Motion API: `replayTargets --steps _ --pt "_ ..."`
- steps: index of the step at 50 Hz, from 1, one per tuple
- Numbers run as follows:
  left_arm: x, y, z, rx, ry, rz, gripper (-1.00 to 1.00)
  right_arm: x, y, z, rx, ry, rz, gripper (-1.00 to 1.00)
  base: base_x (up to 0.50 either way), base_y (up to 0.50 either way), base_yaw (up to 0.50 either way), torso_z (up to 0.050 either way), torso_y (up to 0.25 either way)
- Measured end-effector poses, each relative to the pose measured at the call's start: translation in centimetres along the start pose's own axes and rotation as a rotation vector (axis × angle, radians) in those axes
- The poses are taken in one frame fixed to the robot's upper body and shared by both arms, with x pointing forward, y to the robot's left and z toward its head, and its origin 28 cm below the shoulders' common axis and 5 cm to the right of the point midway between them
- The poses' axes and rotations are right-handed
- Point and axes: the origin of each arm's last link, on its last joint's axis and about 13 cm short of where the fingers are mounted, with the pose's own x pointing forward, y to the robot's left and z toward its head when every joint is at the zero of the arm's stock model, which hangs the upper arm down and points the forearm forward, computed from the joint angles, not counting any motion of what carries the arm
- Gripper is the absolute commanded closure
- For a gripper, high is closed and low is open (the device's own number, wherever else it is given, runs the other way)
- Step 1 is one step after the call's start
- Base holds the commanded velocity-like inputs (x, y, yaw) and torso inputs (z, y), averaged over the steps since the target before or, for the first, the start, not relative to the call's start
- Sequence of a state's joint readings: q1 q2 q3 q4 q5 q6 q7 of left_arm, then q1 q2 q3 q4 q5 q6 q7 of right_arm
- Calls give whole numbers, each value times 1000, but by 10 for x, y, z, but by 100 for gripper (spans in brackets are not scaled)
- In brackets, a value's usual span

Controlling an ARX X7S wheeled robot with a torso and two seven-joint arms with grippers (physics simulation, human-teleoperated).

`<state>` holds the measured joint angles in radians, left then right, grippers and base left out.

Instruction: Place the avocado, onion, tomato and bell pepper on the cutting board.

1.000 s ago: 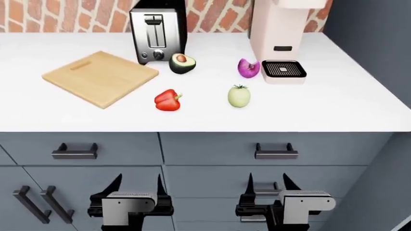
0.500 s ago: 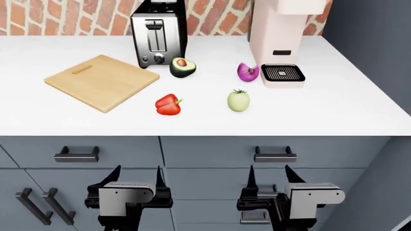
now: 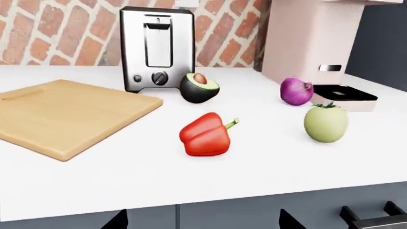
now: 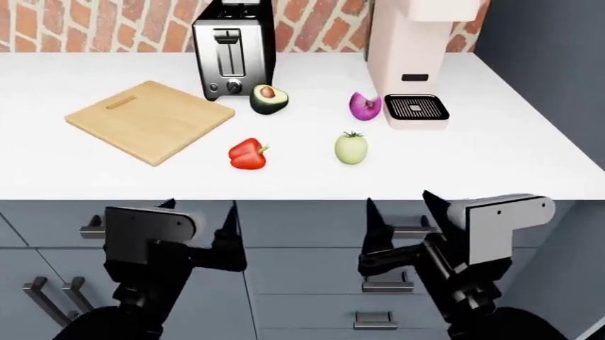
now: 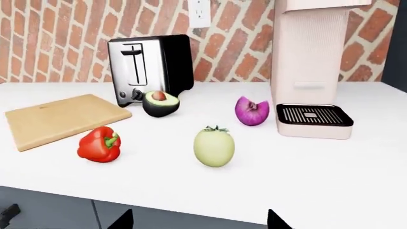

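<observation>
Cutting board (image 4: 149,121): lies flat on the white counter (image 4: 492,152), at the robot's left, in front of the toaster (image 4: 234,60); nothing is on it.
Avocado (image 4: 268,98): sits just beside the toaster's front corner, cut face with the pit upward.
Bell pepper (image 4: 248,154): lies on its side on the counter, near the board's right corner but not touching it.
Tomato (image 4: 351,148): stands upright, right of the bell pepper, in front of the onion.
Onion (image 4: 365,105): rests just beside the drip tray of the coffee machine (image 4: 411,57).
Left gripper (image 4: 200,228): its fingers are apart and hold nothing; it is below the counter edge, in front of the grey drawers (image 4: 312,234).
Right gripper (image 4: 401,221): fingers also spread apart, empty, in front of the drawers.
</observation>
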<state>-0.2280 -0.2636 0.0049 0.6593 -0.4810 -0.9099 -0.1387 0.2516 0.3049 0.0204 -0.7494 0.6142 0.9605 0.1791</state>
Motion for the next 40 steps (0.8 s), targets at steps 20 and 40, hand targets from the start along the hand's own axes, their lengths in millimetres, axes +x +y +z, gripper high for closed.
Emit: replayTargets --steps 20,40 --pt "-7 6 60 -95 25 -118 -100 -12 1 49 2 58 72 -100 0 0 0 0 0" --pt "-15 8 69 -112 34 -140 -100 -18 4 62 -23 60 113 -100 471 0 0 0 0"
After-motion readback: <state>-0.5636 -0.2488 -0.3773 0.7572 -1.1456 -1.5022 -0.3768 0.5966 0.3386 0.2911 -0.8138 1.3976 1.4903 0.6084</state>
